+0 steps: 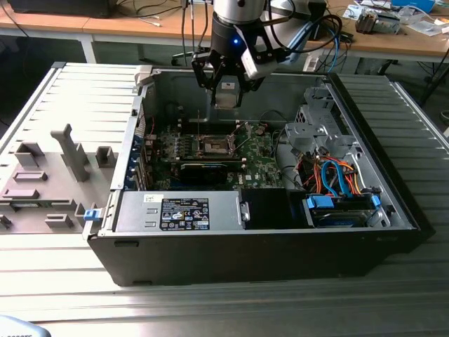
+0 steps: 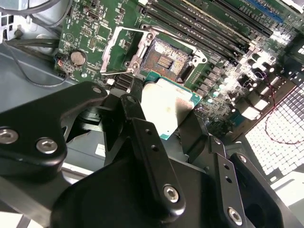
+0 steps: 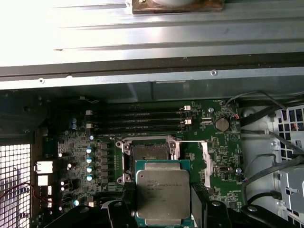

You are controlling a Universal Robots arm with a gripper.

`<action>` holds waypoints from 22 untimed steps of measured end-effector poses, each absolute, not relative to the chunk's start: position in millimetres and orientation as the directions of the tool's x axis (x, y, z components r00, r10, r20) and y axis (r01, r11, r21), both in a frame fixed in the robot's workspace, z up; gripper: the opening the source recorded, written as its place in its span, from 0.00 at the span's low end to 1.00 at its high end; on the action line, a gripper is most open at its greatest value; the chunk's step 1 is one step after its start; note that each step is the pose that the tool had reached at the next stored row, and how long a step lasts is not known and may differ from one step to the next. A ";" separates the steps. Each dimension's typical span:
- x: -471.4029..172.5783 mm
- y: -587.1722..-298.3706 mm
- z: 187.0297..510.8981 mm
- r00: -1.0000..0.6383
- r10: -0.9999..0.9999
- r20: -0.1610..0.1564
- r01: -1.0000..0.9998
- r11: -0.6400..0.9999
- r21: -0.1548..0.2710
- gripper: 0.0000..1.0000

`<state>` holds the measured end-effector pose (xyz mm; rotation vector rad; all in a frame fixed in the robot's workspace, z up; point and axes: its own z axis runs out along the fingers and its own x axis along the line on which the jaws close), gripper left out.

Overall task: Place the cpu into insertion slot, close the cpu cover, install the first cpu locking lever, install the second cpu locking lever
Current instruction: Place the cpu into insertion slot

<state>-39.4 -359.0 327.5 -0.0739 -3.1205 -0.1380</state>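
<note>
Gripper (image 2: 166, 118) fingers are pressed onto opposite edges of the cpu (image 3: 163, 192), pinching it flat w/ the metal top facing the first wrist cam.

Step in hand, by my read: no. 1, placing the cpu. Nothing is seated yet. The cpu hangs above the motherboard (image 1: 263, 165), apart from the insertion slot (image 3: 149, 152). The cpu cover (image 2: 108, 50) stands flipped open just beside the slot, so the way in looks free.

The slot is empty, w/ bare contact field showing. Seating calls for, I'd judge, the cpu level, square to the slot rim, and lowered w/o sideways drag over the contacts.

The PC case (image 1: 245, 260) lies open. Inside are the motherboard, a drive cage (image 1: 316, 126) w/ orange and blue cables (image 1: 330, 179), and a grey labelled box (image 1: 182, 210) along the front wall. The memory slots (image 3: 137, 118) look empty.
</note>
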 end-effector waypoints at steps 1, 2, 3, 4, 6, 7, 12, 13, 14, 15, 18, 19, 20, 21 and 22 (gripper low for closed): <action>-39.4 -359.0 327.4 -0.998 0.053 0.019 0.055 0.995 0.088 0.55; -39.5 -359.0 327.4 -0.998 0.058 0.019 0.060 0.994 0.088 0.55; -39.5 -359.1 327.4 -0.998 0.062 0.019 0.064 0.994 0.088 0.55; -39.5 -359.1 327.5 -0.998 0.066 0.019 0.068 0.994 0.088 0.55; -39.5 -359.1 327.4 -0.997 0.078 0.019 0.080 0.993 0.088 0.55; -39.5 -359.1 327.3 -0.996 0.085 0.019 0.086 0.992 0.088 0.55; -39.5 -359.1 327.2 -0.994 0.105 0.019 0.106 0.990 0.088 0.55; -39.5 -359.1 327.2 -0.994 0.111 0.019 0.113 0.990 0.088 0.55; -39.5 -359.1 327.2 -0.993 0.115 0.019 0.116 0.989 0.088 0.55; -39.5 -359.1 327.2 -0.993 0.117 0.019 0.119 0.989 0.088 0.55; -39.5 -359.1 327.1 -0.991 0.129 0.019 0.130 0.988 0.088 0.55; -39.5 -359.1 327.1 -0.991 0.132 0.019 0.133 0.987 0.088 0.55; -39.5 -359.1 327.0 -0.990 0.136 0.019 0.137 0.987 0.088 0.55; -39.5 -359.1 327.0 -0.990 0.139 0.019 0.140 0.986 0.088 0.55; -39.5 -359.1 327.0 -0.990 0.143 0.019 0.144 0.986 0.088 0.55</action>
